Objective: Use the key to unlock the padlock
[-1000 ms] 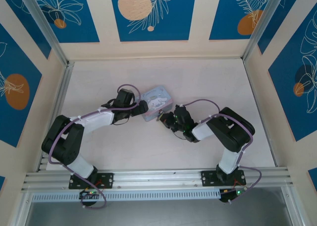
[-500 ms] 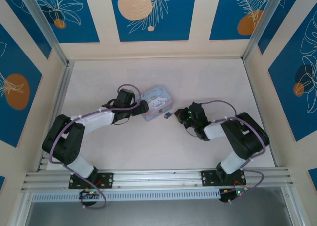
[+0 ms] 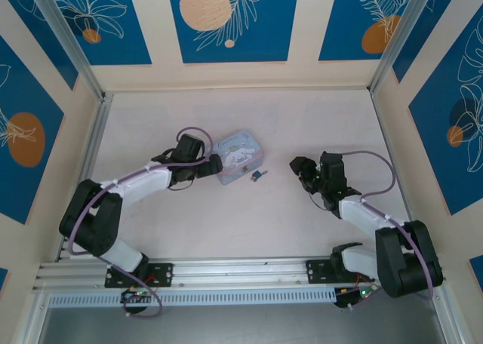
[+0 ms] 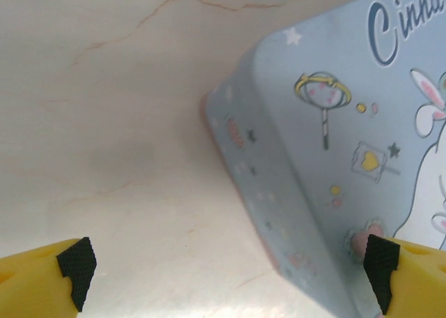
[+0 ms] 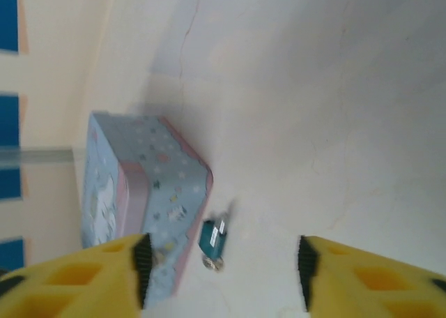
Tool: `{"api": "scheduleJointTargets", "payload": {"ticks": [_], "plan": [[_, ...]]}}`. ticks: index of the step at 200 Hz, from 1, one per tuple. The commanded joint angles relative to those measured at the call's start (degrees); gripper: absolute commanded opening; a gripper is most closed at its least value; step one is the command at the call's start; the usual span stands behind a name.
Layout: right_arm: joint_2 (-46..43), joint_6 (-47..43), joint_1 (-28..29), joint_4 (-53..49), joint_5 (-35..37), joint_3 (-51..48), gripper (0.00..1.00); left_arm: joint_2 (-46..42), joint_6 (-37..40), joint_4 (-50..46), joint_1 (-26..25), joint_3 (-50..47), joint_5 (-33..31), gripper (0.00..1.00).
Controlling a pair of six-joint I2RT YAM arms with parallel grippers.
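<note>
The pale, marble-patterned table has much free surface along its far edge, in the middle near the front rail and at both side edges. Near the table's centre lies the pale blue cartoon-printed tin box; its lid is closed, so its inside is hidden. The tiny dark bluish metal padlock lies flat on the table just beside the tin's near right corner, apart from both grippers; a small silver key sits in it.

The left gripper stands wide open at the tin's left corner, with that corner between its fingers. The right gripper is well to the right of the padlock, jaws apart and holding nothing. Beige walls with blue panels and orange circles enclose the table.
</note>
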Motion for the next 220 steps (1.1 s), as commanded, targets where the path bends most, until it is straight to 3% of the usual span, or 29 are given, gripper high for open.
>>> {"api": "scheduleJointTargets", "payload": {"ticks": [1,5,8,52,76,88,110,127,142,181,220], "plan": [[-4.23,-5.92,-0.35,-10.30,-2.65,0.44,0.83,-4.53,4.23,-7.57,-0.44,3.73,-4.29,1.00],[-5.29,-6.70,-0.37,-11.53,-2.47,0.64,0.97,-5.41,4.75,-8.14,-0.45,4.00,-4.87,1.00],[-6.01,-7.19,-0.37,-12.89,-2.18,0.75,1.00,-5.94,5.14,-8.58,-0.46,4.18,-5.36,1.00],[-17.02,-15.91,-3.39,-30.33,4.21,7.48,0.99,-16.51,10.41,-11.93,-0.06,3.38,-16.41,1.00],[-17.90,-18.27,-8.26,-36.82,11.27,13.31,1.00,-23.46,14.01,-10.35,0.20,0.53,-24.18,1.00],[-17.53,-19.79,-9.50,-37.04,18.50,15.10,1.00,-27.03,16.21,-7.88,0.48,-2.14,-28.27,1.00],[-17.18,-27.23,-9.54,-28.46,30.25,13.47,1.00,-33.84,23.68,2.99,0.65,-9.99,-35.09,1.00],[-15.15,-36.36,-10.52,-21.07,30.00,11.87,0.99,-37.56,29.38,12.12,1.62,-16.57,-37.90,1.00],[-12.05,-39.18,-11.09,-15.76,30.39,10.49,1.00,-38.20,32.82,16.08,3.91,-19.84,-38.30,1.00],[-2.96,-42.97,-11.62,4.43,30.74,4.66,1.00,-35.11,38.82,26.56,11.78,-25.77,-29.82,1.00],[8.07,-49.73,-11.13,23.43,24.69,-0.20,1.00,-26.18,39.86,40.86,17.84,-31.58,-24.32,1.00]]}}
